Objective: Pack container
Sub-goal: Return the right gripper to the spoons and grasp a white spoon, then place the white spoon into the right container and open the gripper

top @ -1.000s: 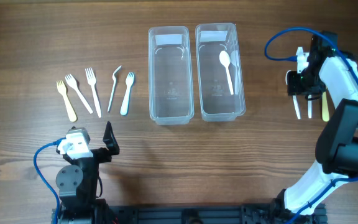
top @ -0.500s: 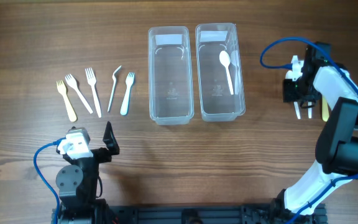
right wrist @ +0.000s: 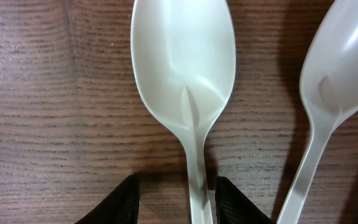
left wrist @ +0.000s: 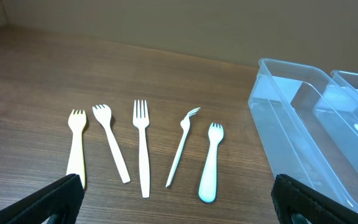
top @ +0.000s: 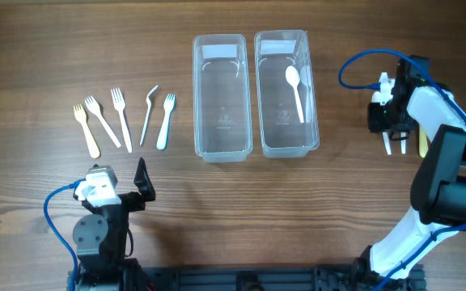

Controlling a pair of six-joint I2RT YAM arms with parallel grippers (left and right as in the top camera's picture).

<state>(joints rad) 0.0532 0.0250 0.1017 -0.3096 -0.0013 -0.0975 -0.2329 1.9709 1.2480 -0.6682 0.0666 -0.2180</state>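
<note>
Here, counter: brown wood, carrying everything.
Containers: two clear ones side by side. The empty container lies ahead and to the right of the left fingers; the other container holds one white spoon.
Forks: five in a row, ahead of the left fingers, well apart from them.
Left fingers: wide apart, holding nothing.
Right fingers: apart, low over the counter.
Flat spoon: its handle lies between the right fingers, not squeezed; a second spoon lies just beside.
</note>
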